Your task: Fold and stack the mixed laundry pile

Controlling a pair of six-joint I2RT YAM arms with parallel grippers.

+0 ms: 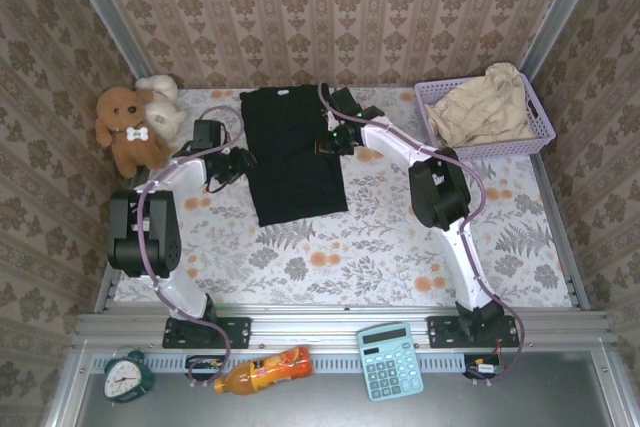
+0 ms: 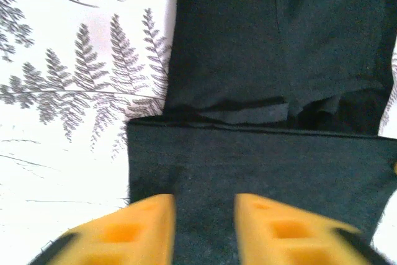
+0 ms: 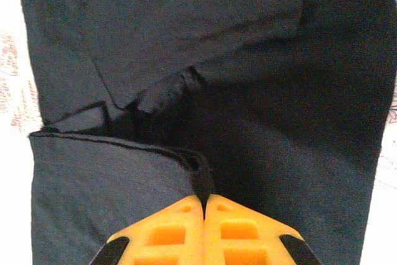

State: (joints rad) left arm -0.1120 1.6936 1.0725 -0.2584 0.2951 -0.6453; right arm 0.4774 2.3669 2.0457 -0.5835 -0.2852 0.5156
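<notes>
The large black garment [image 1: 292,152] lies flat on the floral table, its sides folded inward. My left gripper [image 1: 238,163] sits at its left edge. In the left wrist view its yellow fingers [image 2: 149,228] stand apart over the flat black garment [image 2: 273,41], so the left gripper [image 2: 205,206] is open with nothing pinched. My right gripper [image 1: 331,139] is at the garment's right edge. The right wrist view shows this gripper [image 3: 204,200] shut on a raised fold of the black garment [image 3: 111,178]. The pale beige garment [image 1: 485,107] lies crumpled in the basket.
A lavender mesh basket [image 1: 540,125] stands at the table's back right. Brown and cream plush toys [image 1: 130,127] sit at the back left. A clock [image 1: 127,375], an orange bottle [image 1: 265,369] and a calculator [image 1: 389,360] lie on the near ledge.
</notes>
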